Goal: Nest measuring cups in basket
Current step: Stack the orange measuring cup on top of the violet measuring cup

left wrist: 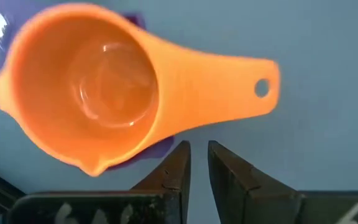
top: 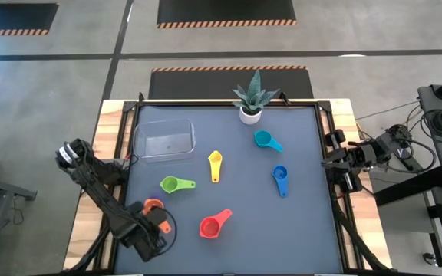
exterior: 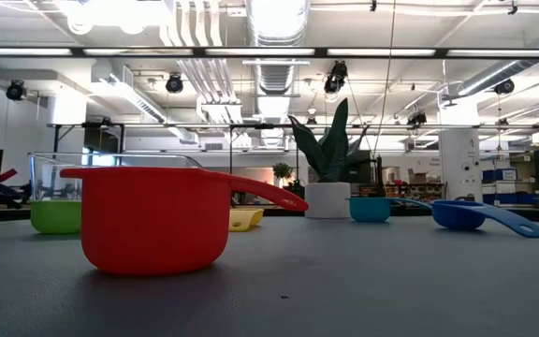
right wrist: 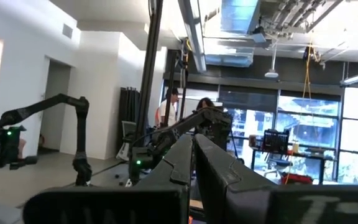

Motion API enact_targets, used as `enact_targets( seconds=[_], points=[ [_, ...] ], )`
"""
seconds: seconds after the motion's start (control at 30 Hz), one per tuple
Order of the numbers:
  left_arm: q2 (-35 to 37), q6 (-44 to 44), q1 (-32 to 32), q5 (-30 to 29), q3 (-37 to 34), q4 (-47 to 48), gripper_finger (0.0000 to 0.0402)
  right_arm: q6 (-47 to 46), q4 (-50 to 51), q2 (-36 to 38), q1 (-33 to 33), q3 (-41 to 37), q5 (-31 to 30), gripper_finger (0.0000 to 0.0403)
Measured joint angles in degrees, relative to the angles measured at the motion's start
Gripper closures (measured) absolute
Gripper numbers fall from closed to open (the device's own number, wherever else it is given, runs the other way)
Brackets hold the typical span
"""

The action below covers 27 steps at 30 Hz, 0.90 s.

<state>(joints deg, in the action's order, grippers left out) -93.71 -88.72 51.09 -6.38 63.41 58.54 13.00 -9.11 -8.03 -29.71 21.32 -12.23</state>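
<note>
My left gripper (top: 156, 227) hovers near the table's near-left corner, over the orange cup (left wrist: 86, 87). Its fingers are all but shut and stand beside the cup's handle (left wrist: 229, 93) without touching it. A purple cup (left wrist: 160, 148) peeks out from under the orange one. On the table rest the red (top: 211, 226), green (top: 170, 184), yellow (top: 215, 161), blue (top: 280, 175) and teal (top: 263, 139) cups. The clear basket (top: 163, 140) sits far left. My right gripper (top: 333, 161) waits shut at the right edge.
A small white pot with a spiky plant (top: 251, 113) stands at the far edge, beside the teal cup. The open dark tabletop lies between the scattered cups. In the low view the red cup (exterior: 157, 220) fills the foreground.
</note>
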Motion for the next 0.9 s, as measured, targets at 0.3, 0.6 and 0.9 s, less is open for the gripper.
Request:
enact_targets(
  seconds=[0.3, 0.6, 0.9],
  points=[
    [0.1, 11.3, -0.5, -16.6, 10.3, 8.3, 0.0364, -4.6, -0.4, -10.8, 0.0, 1.7, -11.3, 0.0394],
    [5.1, 17.2, -2.8, -29.6, 10.5, 18.4, 0.0364, -9.6, -0.7, -31.7, 2.6, 12.0, -11.8, 0.0394],
    [16.0, 19.0, -5.2, -29.7, -4.1, 15.7, 0.0364, -11.5, -1.1, -51.9, 8.8, 22.4, -10.8, 0.0394]
  ],
)
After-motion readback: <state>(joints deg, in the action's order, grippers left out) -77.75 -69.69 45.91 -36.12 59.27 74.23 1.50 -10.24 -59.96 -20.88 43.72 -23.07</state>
